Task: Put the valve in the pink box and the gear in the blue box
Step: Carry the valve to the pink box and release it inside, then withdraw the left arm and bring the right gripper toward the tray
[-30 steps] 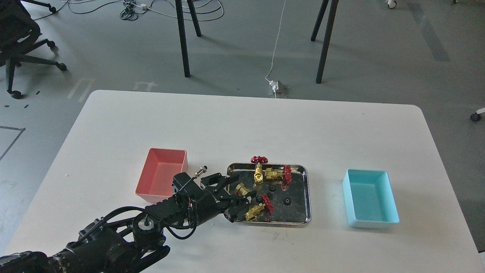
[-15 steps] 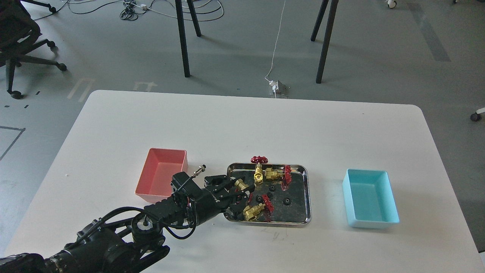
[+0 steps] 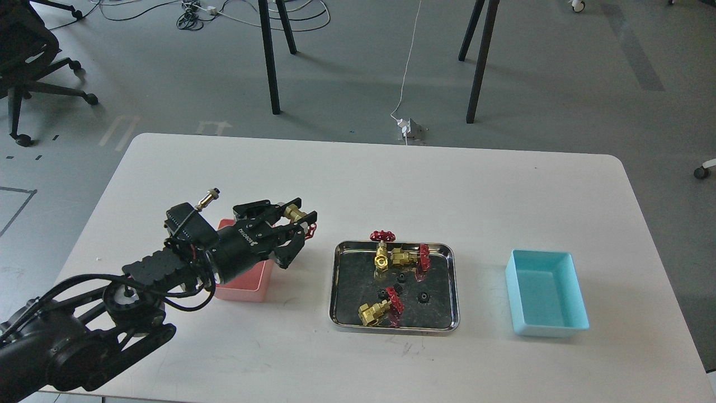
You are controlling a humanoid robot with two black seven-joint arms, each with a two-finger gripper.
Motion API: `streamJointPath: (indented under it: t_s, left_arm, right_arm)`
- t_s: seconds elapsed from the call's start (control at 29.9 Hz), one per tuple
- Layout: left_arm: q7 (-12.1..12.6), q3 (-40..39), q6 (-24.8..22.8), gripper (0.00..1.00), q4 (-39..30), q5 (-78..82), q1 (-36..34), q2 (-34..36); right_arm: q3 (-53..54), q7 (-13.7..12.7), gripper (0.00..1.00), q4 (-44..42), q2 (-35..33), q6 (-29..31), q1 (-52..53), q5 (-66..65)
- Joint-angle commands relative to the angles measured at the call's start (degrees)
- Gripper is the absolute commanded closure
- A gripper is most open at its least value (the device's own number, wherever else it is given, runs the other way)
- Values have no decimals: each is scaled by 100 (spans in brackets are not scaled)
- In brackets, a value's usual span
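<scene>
Where the left gripper point(image 3: 299, 224) clamps it, the valve point(image 3: 296, 215) shows a brass body and red handwheel, between the tray and the pink box point(image 3: 246, 288) toward the bench's left edge. The steel tray point(image 3: 391, 324) holds three valves and black gears point(image 3: 424, 296). The blue box point(image 3: 545, 294) holds nothing.

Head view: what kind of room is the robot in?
Probably a lab or workshop. Past the white table lie a bare grey floor, loose cables and a black office chair.
</scene>
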Motion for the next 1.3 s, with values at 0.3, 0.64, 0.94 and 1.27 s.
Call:
streamJointPath:
  t_s: [0.3, 0.64, 0.94, 1.27]
  left_arm:
    - [10, 17, 109, 91, 269, -299, 354, 200]
    - [-43, 52, 241, 77, 991, -308, 362, -117]
    - [-16, -44, 250, 45, 1000, -325, 362, -363]
    - [-34, -238, 232, 0, 983, -781, 336, -267]
  right_arm:
    - [11, 0, 1, 5, 17, 2, 2, 0]
    - [29, 0, 1, -4, 158, -6, 2, -26]
    - [11, 17, 1, 5, 281, -15, -7, -114]
    - [3, 17, 1, 102, 281, -182, -182, -114]
